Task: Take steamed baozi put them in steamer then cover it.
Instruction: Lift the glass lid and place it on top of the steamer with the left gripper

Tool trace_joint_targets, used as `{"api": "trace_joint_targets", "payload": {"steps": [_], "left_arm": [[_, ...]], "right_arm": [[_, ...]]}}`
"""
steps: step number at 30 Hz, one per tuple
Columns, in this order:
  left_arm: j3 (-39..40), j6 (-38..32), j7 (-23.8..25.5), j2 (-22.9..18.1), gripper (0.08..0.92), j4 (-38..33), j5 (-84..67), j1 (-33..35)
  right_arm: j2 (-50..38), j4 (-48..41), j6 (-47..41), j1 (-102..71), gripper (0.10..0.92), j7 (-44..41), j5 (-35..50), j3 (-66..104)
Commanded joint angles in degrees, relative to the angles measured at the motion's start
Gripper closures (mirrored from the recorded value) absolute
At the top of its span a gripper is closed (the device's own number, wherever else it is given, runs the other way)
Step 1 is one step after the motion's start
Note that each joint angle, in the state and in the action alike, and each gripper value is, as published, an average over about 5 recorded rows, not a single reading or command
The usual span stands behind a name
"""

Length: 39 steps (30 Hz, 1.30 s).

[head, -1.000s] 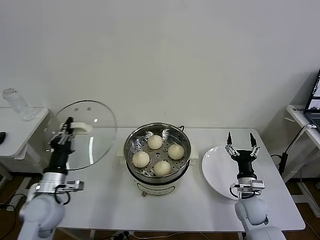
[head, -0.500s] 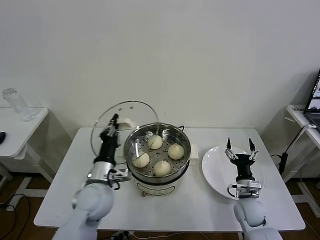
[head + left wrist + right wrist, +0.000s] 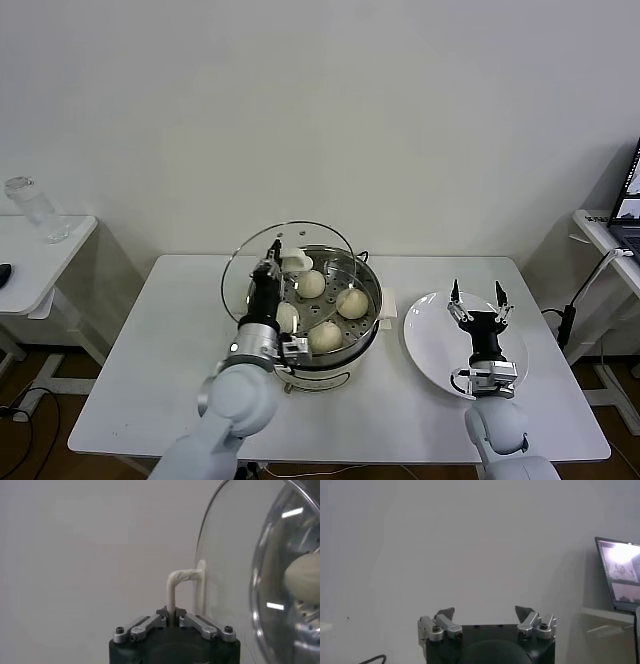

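Cover (image 3: 290, 262) pinched level by left end effector (image 3: 272, 262); right end effector (image 3: 477, 295) spread, pointing forward.

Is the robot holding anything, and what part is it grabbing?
The left gripper holds the glass cover by its cream handle, level over the steamer. The right gripper is open, holding nothing.

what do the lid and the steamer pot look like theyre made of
The cover, held level by its handle in the shut left gripper, looks like clear glass: the wall shows through it. Its handle looks like matte cream plastic, though that is uncertain. The steamer looks like polished stainless steel, mirror-bright, with a perforated tray.
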Motion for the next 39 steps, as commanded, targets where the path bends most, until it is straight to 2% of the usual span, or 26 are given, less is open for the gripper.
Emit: {"api": "trace_joint_targets", "payload": {"steps": [1, 39], "left_arm": [[4.36, 2.06, 2.81, -2.42, 0.812, 2.14, 6.76, -1.14], [5.95, -1.72, 2.16, -3.82, 0.812, 7.4, 8.73, -1.53]], "right_arm": [[0.33, -0.43, -0.32, -0.12, 0.203, 0.04, -0.33, 0.51], [0.71, -1.91, 0.69, -0.21, 0.203, -0.25, -0.89, 1.3]]}}
